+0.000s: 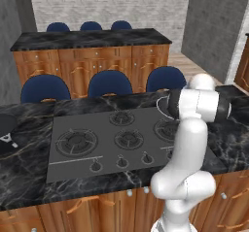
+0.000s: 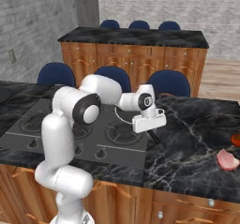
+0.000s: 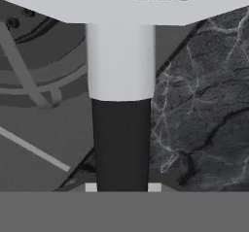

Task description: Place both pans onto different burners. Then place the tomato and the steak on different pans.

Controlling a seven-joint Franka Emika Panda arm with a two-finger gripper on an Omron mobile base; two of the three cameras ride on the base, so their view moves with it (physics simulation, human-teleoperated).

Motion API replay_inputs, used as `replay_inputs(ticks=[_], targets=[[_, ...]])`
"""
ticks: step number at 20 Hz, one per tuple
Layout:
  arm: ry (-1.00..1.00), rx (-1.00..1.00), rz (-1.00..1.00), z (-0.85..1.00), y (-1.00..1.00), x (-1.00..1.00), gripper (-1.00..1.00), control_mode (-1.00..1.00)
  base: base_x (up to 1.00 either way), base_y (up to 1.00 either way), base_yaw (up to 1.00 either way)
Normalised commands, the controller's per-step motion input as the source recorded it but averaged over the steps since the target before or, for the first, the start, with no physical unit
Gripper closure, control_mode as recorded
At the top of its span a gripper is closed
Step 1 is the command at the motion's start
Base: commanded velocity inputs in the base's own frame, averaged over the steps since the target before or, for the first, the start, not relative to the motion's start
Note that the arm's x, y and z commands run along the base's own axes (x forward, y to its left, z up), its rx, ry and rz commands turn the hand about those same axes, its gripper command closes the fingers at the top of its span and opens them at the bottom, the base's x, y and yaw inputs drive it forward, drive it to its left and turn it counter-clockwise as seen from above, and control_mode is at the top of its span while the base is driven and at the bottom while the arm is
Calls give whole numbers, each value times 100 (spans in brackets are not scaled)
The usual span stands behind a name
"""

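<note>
Silver-rimmed and dark grey, the deep pan (image 2: 124, 117) is over the right side of the cooktop (image 1: 97, 148), above the big right burner (image 2: 119, 133). I cannot tell if it rests on the burner or hangs just above it.

The tool (image 2: 150, 128) is narrow and pinches the pan's handle (image 3: 120, 129). In the hand view the handle runs straight up from between the two tips: first a black part, then a pale part, then the pan's rim at the top. So the pan is right in front of the tool, and the tool is just past the right edge of the cooktop, over the black stone desk (image 2: 187, 138).

What could go wrong? I think the pan could tip. The tool grips only the thin end of the handle, far from the heavy bowl, so the pan may sag or twist in the grip. If the tool lets go while the pan sits crooked on the grate, it may rock or slide off the burner. The pan could also land half off the ring, near the cooktop's right edge.

The flat black skillet (image 1: 6, 129) waits on the desk to the left of the cooktop, well apart from the tool. The steak (image 2: 227, 159) and the tomato (image 2: 236, 139) lie on the desk far to the right of the cooktop, close to each other. The big left burner (image 1: 77, 141) is bare.
</note>
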Motion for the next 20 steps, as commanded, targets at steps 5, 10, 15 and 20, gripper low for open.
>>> replay_inputs(ticks=[5,10,15,20], targets=[[-5,-8,5,39,35,-86,100,-100,0,0,0],[5,-7,10,16,40,-47,100,-100,0,0,0],[3,-3,2,2,-9,-2,100,-100,0,0,0],[0,0,0,0,-23,0,100,-100,0,0,0]])
